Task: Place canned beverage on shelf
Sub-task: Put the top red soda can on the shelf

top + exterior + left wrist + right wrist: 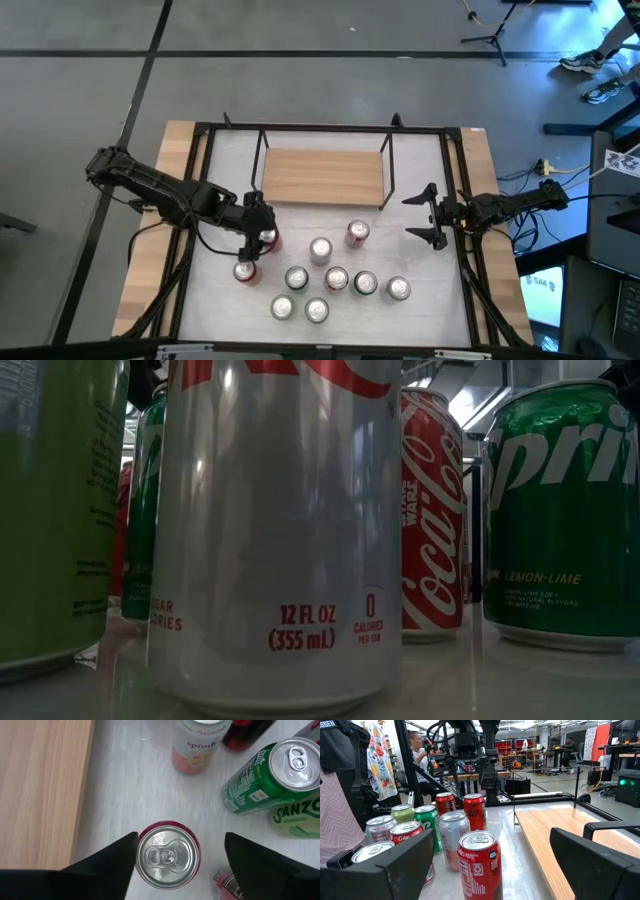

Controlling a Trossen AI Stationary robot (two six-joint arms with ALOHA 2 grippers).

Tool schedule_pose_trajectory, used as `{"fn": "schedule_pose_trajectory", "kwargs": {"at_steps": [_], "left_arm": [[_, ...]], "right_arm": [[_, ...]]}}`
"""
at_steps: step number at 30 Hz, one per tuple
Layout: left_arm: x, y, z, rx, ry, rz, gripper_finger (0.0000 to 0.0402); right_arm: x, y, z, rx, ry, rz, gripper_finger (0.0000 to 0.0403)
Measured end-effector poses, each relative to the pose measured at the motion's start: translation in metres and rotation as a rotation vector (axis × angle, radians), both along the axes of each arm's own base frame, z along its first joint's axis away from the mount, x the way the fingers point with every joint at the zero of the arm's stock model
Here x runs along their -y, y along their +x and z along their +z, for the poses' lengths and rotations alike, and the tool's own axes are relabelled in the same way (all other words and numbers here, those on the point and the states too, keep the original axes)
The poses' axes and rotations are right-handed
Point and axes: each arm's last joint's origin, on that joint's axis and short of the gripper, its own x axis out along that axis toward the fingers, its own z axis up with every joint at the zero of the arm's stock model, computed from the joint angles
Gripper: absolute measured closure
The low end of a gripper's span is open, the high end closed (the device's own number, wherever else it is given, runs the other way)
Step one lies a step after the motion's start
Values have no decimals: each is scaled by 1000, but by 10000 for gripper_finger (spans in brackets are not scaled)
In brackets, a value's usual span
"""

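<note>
Left wrist view: your left gripper [181, 857] is above the red can [167, 856], fingers apart; closing off-centre could tip it toward the shelf [42, 790].

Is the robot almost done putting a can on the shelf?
Not yet. The shelf holds no cans. The left gripper has its fingers open above a red can, not visibly squeezing it. Gripping, lifting and placing remain. The right gripper waits open beside the shelf.
</note>
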Motion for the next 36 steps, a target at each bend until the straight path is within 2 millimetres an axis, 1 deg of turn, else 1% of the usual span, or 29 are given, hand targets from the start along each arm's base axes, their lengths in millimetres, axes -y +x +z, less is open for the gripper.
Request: {"fn": "schedule_pose_trajectory", "kwargs": {"at_steps": [6,11,13,18,21,31,36], "left_arm": [[-2,-1,-1,-4,41,21,38],[-2,-1,-1,-8,44,23,16],[-2,-2,-5,-16,45,26,13],[-4,-8,-26,-83,33,74,13],[-4,-10,-36,-98,19,106,13],[-3,-7,-58,-27,-12,106,13],[-4,-8,-62,-28,-9,108,13]], "right_arm": [[0,0,0,0,0,0,15],[0,0,0,0,0,0,15],[0,0,0,0,0,-1,15],[0,0,0,0,0,-1,15],[0,0,0,0,0,-1,15],[0,0,0,0,0,-1,15],[0,0,0,0,0,-1,15]]}}
